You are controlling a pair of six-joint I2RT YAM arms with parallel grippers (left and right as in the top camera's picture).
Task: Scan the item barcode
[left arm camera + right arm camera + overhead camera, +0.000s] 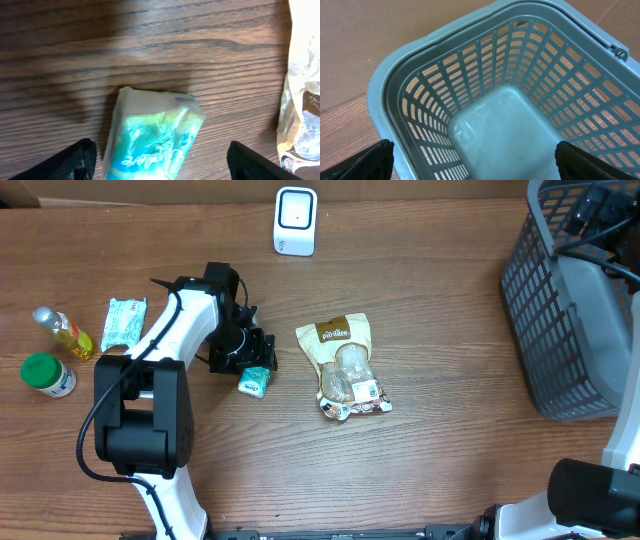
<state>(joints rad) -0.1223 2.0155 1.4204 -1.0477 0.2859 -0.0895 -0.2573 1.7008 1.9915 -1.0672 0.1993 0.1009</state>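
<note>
your left gripper (159,162) hangs low over the teal packet (152,135), fingers spread wide to either side, wood showing in the gaps — gripping nothing. the packet lies flat on the table (450,460), just left of the snack bag (345,365) and well apart from the white scanner (295,220). your right gripper (480,165) hovers over the grey basket (500,130) at far right, fingers apart too — empty. a bottle (63,333), jar (48,375) and wipes (123,322) sit at left.

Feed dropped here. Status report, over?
Left gripper open, straddling teal packet. Right gripper open above grey basket. Snack bag beside packet, apart.
</note>
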